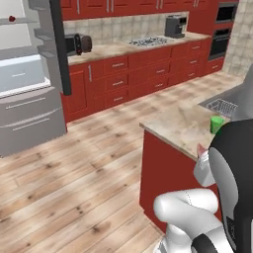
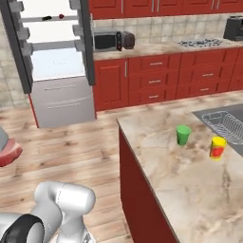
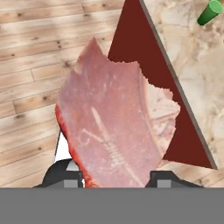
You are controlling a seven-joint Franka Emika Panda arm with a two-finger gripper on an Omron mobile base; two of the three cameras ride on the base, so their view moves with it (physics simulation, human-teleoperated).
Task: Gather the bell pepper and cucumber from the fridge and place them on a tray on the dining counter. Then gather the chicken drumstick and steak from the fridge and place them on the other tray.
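Gripper (image 3: 116, 177) holds the steak (image 3: 114, 127) clamped between my two dark fingers, slab standing up before the camera, so I can carry it over the wooden floor toward the dining counter (image 3: 197, 87) beside me.

A green cup (image 2: 183, 135) stands on the marbled top before me, with a yellow-and-red cup (image 2: 218, 147) near it on the side toward the steel dish rack (image 2: 225, 125). Across the plank wood floor (image 1: 74, 173), red cabinets (image 2: 156, 78) with silver handles run beneath a beige worktop. On that worktop sit a dark microwave (image 2: 105, 40), a toaster (image 2: 127, 39) just beside it, a gas cooktop (image 1: 148, 42) and a grey coffee machine (image 1: 175, 25). A built-in black oven (image 1: 221, 34) fills the far cabinet column in my left base view.
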